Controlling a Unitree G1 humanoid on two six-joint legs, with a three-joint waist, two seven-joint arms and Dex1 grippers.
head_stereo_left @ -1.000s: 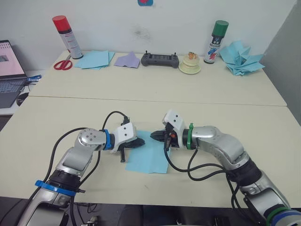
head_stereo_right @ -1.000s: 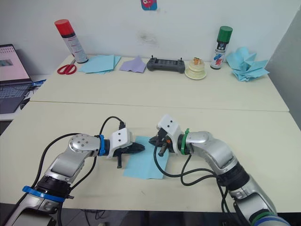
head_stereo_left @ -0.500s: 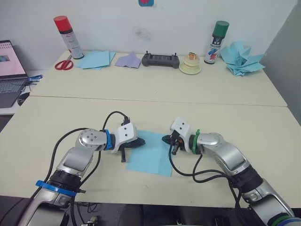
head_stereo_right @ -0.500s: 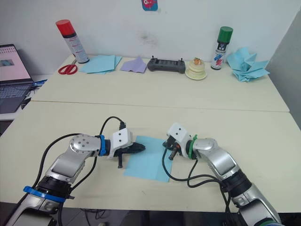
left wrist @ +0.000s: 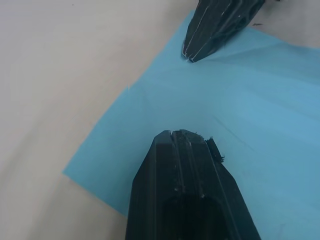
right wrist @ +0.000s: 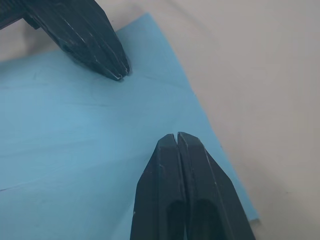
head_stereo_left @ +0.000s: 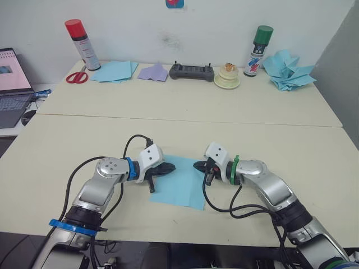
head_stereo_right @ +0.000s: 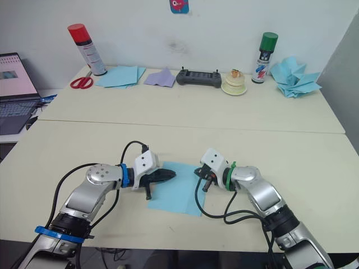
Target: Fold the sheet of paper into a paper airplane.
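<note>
Your right gripper [head_stereo_left: 197,166] has withdrawn from mid-sheet to the right edge of the sheet of paper [head_stereo_left: 180,184]; your left gripper [head_stereo_left: 170,168] stays on its left edge. Both are closed, holding nothing. The sheet lies flat; folding can resume.

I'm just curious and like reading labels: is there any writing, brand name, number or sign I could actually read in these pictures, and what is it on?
None of it can be read.
Red-capped spray can: label print too small to read.
Green-capped spray can: red and blue label markings, too blurred to read.
Laptop: screen shows an image, no legible text.
Sticker on the wall: cut off at the frame edge, no words visible.
Sheet of paper: blank.
</note>
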